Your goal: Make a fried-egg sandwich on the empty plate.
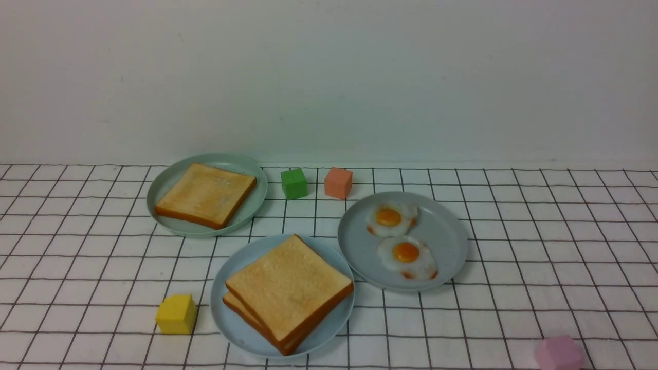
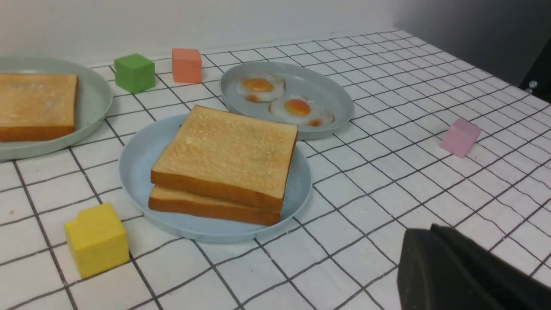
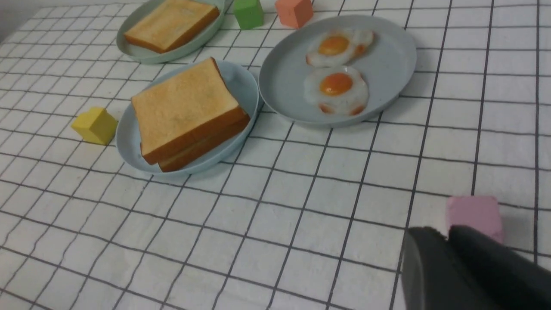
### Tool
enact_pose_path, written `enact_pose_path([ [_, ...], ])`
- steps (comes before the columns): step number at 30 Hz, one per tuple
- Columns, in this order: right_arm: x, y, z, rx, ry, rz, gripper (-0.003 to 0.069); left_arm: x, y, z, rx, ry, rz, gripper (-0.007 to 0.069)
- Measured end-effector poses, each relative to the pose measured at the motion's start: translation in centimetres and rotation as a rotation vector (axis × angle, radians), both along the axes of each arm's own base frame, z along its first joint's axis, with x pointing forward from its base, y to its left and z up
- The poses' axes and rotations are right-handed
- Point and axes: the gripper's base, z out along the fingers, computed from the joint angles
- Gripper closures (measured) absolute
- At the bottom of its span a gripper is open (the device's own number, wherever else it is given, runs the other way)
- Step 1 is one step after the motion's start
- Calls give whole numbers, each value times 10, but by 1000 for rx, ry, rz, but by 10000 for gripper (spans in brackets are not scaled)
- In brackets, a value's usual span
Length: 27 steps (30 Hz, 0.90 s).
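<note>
Two golden toast slices (image 1: 288,290) lie stacked on the light sky-blue plate (image 1: 226,288) at the front middle; no egg shows between them. The stack also shows in the left wrist view (image 2: 228,159) and the right wrist view (image 3: 185,107). Two fried eggs (image 1: 407,255) lie on the grey-blue plate (image 1: 447,241) to its right. Neither arm shows in the front view. My left gripper (image 2: 430,230) is shut and empty, well above the cloth, well short of the plates. My right gripper (image 3: 445,232) is partly open and empty, beside a pink cube (image 3: 473,213).
A pale green plate (image 1: 164,190) at the back left holds a third toast slice (image 1: 206,194). Small cubes stand around: green (image 1: 294,183), salmon (image 1: 338,182), yellow (image 1: 176,313), pink (image 1: 559,353). A white wall closes the back of the checked cloth.
</note>
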Motion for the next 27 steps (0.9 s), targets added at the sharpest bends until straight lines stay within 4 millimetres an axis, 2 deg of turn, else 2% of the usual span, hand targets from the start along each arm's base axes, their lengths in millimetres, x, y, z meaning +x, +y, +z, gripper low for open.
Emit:
enact_pose_path([
  [5, -2, -7, -9, -29, -30, -67, 598, 0, 0, 0, 0, 0, 0, 638],
  [6, -2, -12, -17, -35, -60, -143, 650, 0, 0, 0, 0, 0, 0, 638],
  [7, -2, -14, -23, -43, -77, -171, 662, 0, 0, 0, 0, 0, 0, 637],
  [10, -3, -23, -52, -103, -128, -295, 670, 0, 0, 0, 0, 0, 0, 637],
  [15, -6, -28, -94, -133, -169, -361, 670, 0, 0, 0, 0, 0, 0, 636],
  [27, -5, -26, -96, -82, -170, -369, 668, 0, 0, -1, -4, 13, -2, 631],
])
